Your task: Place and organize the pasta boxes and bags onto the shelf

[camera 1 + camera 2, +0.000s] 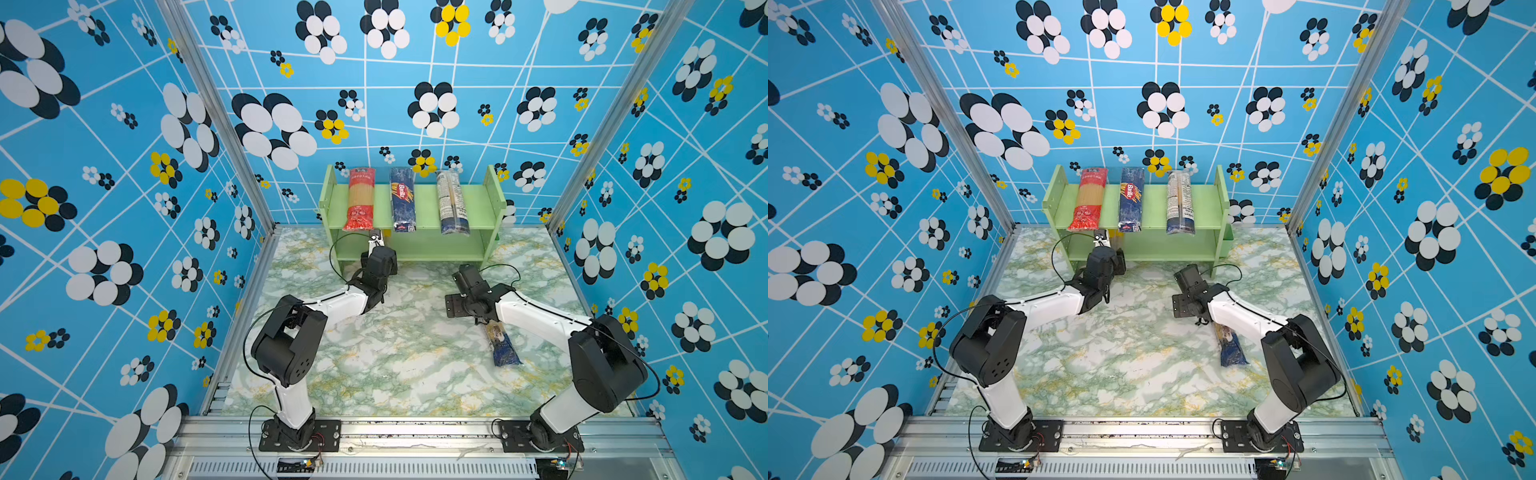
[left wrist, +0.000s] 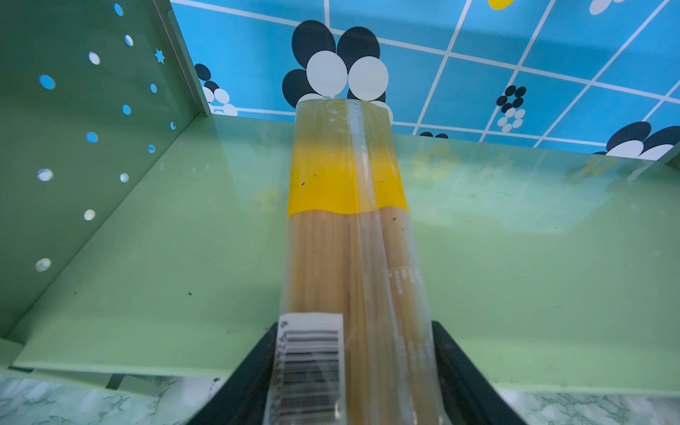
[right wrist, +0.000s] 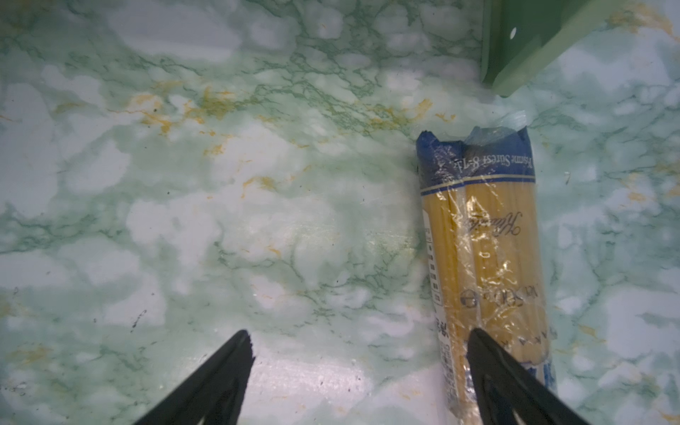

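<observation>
Yellow-topped bag, overhanging lower shelf edge

Five spaghetti packs, one shelf, two arms.

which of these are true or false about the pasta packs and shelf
1. Three pasta packs lie on the shelf's top tier. True.
2. In both top views the Barilla pack lies left of the red bag. False: it lies right of it.
3. The yellow-banded spaghetti bag lies on the lower tier. True.
4. The right end effector is shut on the blue-ended bag. False: it is open; the bag lies on the table.
</observation>
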Controlling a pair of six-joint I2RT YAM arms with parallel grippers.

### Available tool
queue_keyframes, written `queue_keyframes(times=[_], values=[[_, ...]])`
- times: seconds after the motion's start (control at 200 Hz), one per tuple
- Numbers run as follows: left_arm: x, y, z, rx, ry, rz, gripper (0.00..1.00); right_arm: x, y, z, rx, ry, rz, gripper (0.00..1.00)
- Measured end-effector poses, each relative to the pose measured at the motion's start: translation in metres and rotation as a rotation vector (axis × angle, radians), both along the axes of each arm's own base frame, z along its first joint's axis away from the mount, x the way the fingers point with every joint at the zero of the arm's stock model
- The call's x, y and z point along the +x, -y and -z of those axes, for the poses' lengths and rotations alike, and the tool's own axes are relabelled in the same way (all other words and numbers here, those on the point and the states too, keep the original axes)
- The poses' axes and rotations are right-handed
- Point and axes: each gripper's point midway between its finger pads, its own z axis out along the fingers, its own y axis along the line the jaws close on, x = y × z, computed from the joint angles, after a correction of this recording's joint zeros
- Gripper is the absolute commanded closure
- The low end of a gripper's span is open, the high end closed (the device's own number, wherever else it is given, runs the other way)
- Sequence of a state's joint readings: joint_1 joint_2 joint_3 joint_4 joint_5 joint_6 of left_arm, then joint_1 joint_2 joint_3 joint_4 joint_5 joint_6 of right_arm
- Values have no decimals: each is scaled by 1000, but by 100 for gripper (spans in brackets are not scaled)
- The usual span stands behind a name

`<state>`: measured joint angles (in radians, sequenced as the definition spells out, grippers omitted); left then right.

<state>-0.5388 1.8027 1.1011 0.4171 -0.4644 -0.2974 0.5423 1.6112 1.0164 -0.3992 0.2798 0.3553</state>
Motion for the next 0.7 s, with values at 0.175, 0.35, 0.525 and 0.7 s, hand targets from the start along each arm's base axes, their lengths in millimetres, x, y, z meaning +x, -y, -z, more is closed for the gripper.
queue_keyframes(times=[0.175, 0.35, 0.525, 0.7], values=[[0, 2, -1, 1, 3, 4, 34, 0, 0, 0, 0, 0, 0, 6], [-1, 3, -1, 0, 6, 6, 33, 0, 0, 0, 0, 0, 0, 6], [0, 3, -2, -2, 9, 6, 32, 0, 0, 0, 0, 0, 0, 6], [0, 3, -2, -2, 9, 5, 29, 0, 0, 0, 0, 0, 0, 6]])
